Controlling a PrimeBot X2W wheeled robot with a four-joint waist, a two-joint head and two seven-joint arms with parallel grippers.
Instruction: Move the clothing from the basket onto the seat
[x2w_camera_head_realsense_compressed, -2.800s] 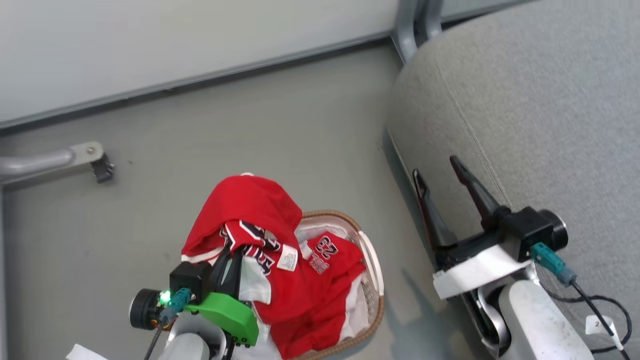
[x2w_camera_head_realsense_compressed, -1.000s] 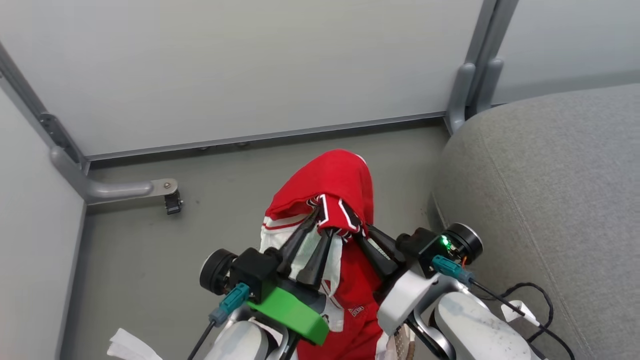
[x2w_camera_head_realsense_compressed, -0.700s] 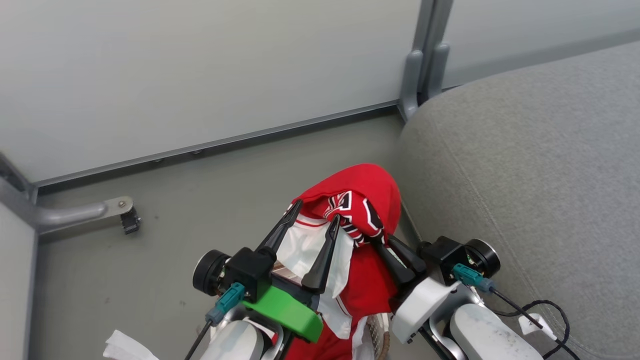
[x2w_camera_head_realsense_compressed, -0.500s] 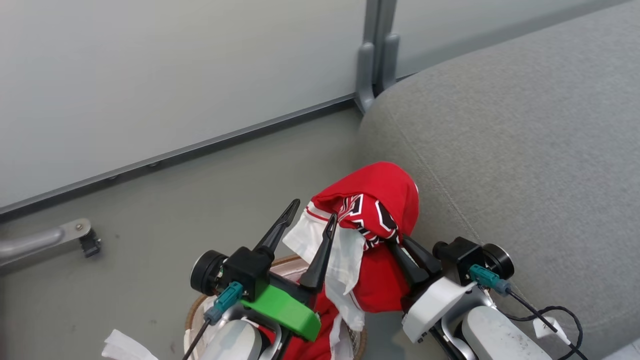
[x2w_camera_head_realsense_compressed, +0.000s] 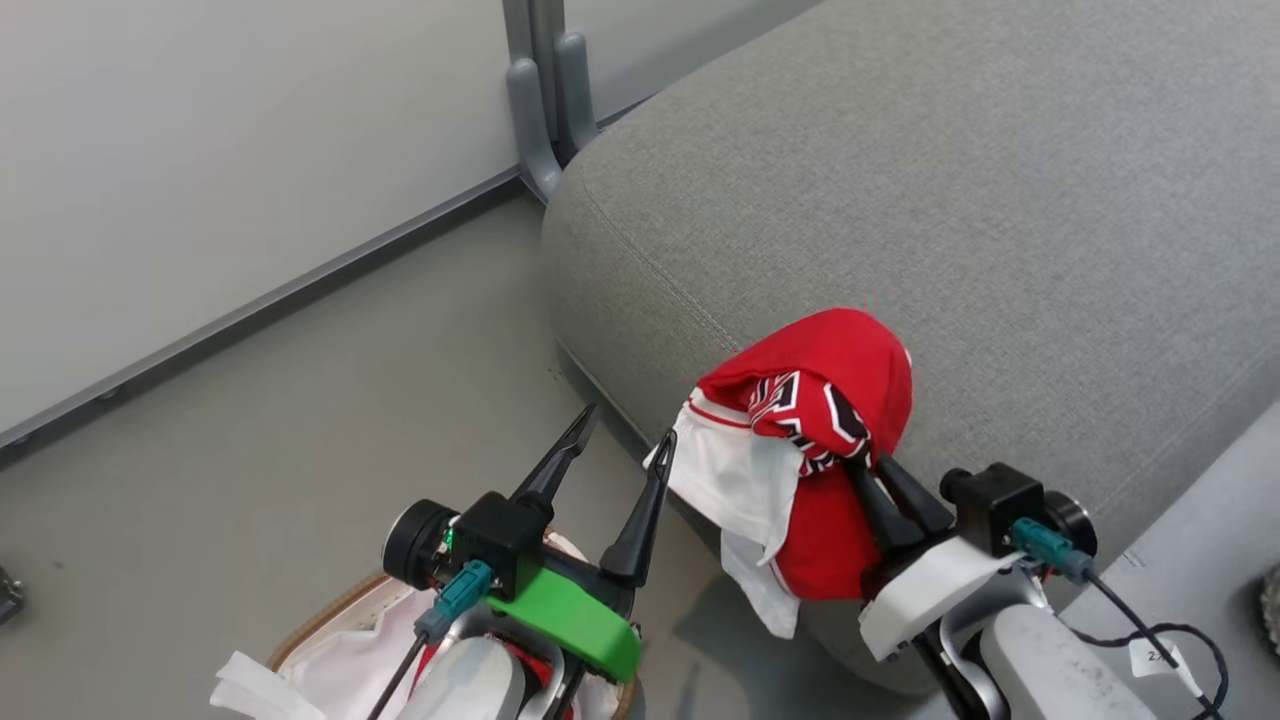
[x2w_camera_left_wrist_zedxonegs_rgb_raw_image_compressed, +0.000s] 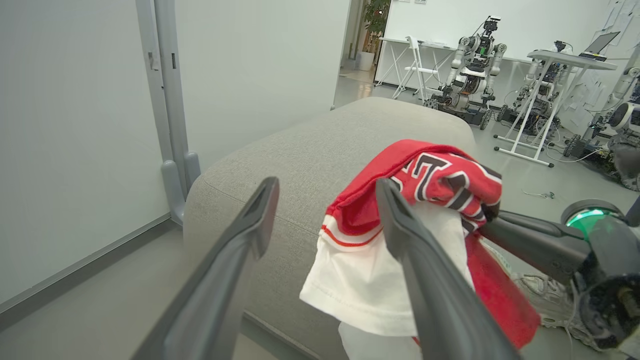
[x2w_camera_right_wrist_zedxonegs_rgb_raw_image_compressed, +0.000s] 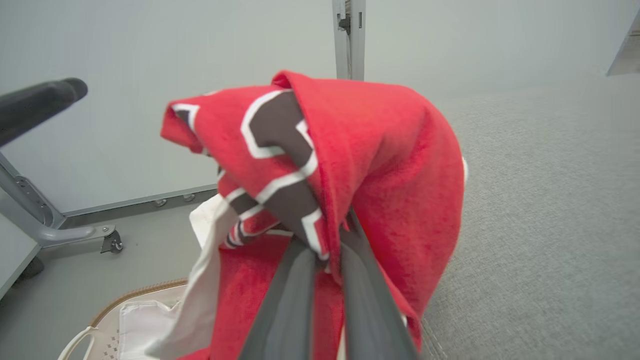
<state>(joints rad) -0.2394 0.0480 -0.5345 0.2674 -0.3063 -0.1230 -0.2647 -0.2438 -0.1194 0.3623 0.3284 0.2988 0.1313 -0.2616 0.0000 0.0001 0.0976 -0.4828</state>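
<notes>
Observed from my head and wrist cameras.

**Tools.** The right gripper (x2w_camera_head_realsense_compressed: 872, 478) has its two fingers drawn nearly together, pinching a bunched fold of the jersey (x2w_camera_head_realsense_compressed: 830, 360) at the lettered part. The fingertips are buried in cloth. The left gripper (x2w_camera_head_realsense_compressed: 628, 425) stands spread wide with nothing between its fingers, and its right finger sits just beside the hanging white panel.

**Location.** The jersey hangs off the right gripper, domed over the fingertips. Its top is over the near edge of the seat (x2w_camera_head_realsense_compressed: 900, 180), and its lower folds hang in front of the seat's side, above the floor. The basket (x2w_camera_head_realsense_compressed: 320, 615) lies below the left arm, well apart from the seat. Some red shows in it, and I cannot tell whether that is a trailing part of this garment or a second piece.

**Handling, in my judgement.**
- Light, limp knit with no stiffness. It takes the shape of whatever holds it and will swing with the arm.
- Not fragile. The surface looks soft and grippy rather than slick, so a pinch on several layers should hold.
- A thin single-layer pinch could creep out under the hanging weight.

**Where to hold.** The bunched, multi-layer fold now pinched is sound. A second hold, if wanted, would best go on the free white hem nearest the left gripper, which would spread the cloth for laying flat.
</notes>
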